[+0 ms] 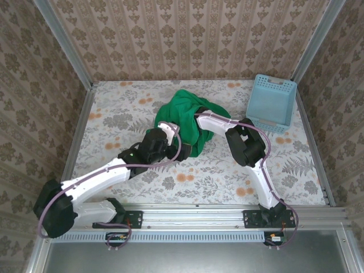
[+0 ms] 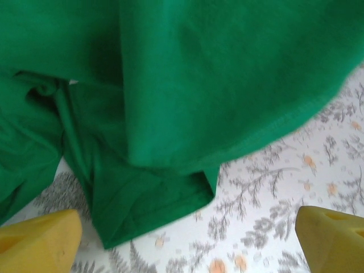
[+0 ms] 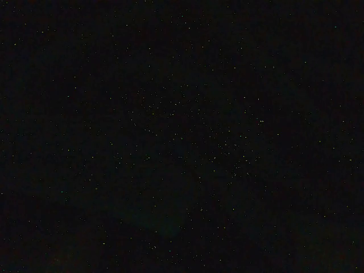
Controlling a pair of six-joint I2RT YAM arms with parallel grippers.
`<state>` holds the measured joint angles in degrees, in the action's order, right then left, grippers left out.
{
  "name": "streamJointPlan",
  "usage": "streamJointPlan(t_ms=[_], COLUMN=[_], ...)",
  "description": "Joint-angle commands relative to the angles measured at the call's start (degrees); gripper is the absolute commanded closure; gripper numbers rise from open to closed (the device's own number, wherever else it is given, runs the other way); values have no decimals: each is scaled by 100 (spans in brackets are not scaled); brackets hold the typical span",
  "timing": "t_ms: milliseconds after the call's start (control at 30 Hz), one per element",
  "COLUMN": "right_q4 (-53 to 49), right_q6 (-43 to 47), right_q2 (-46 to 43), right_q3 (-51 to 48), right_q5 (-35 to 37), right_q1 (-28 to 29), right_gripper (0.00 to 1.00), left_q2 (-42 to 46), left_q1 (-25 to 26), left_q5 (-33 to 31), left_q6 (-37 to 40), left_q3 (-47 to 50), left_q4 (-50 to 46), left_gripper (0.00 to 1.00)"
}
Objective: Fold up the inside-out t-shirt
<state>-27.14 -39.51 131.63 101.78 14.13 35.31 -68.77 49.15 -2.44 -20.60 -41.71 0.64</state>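
1. Nearest, the left arm (image 1: 108,173) reached from the near-left corner across the table (image 1: 114,131) to the shirt's near side. Its jaws stood wide open, the yellow fingertips (image 2: 40,242) far apart with bare table between them, just short of the cloth.
2. The shirt (image 1: 187,114) lay bunched in a heap around mid-table, toward the far side, not yet flat. In the left wrist view a stitched edge (image 2: 273,122) bordered a broad top layer, and a smaller hemmed flap (image 2: 153,199), perhaps a sleeve, lay beneath it.
3. The step in hand looked like a fresh grip to spread the heap. Done well, the left jaws would close on one layer only, at the stitched edge, then draw it outward slowly. A bite into the stacked flap would probably drag the whole bundle.
4. The right arm (image 1: 250,151) came from the near-right, bent at the elbow, and ran into the heap. Its jaws were buried under cloth, and I could not tell whether they were open, closed or holding anything.
5. That buried arm stood most in the way, since cloth draped over it could snag when pulled.
6. Farthest, the basket (image 1: 273,102) sat in the far-right corner, well apart from the shirt. Patterned walls (image 1: 187,34) closed in the table.
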Motion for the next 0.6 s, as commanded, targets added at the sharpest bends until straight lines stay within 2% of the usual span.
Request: streamJointPlan(t_ms=[0, 133, 333, 400, 567], right_q4=[-29, -63, -73, -74, -121], right_q6=[-204, -258, -309, -338, -363], right_q2=[-120, -112, -76, -79, -93], right_q3=[-139, -110, -79, -93, -166], right_q5=[-459, -455, -508, -513, -424], right_q1=[120, 143, 140, 135, 134], right_gripper=[24, 23, 23, 23, 23], left_q2=[-441, -874, -1091, -1103, -1021], left_q1=[-7, 116, 215, 193, 76], left_q5=[252, 281, -539, -746, -863], left_q6=[199, 304, 258, 194, 144], left_q3=[111, 24, 71, 100, 95], left_q4=[1512, 2042, 2330, 2391, 2264], left_gripper=[0, 0, 2, 8, 40])
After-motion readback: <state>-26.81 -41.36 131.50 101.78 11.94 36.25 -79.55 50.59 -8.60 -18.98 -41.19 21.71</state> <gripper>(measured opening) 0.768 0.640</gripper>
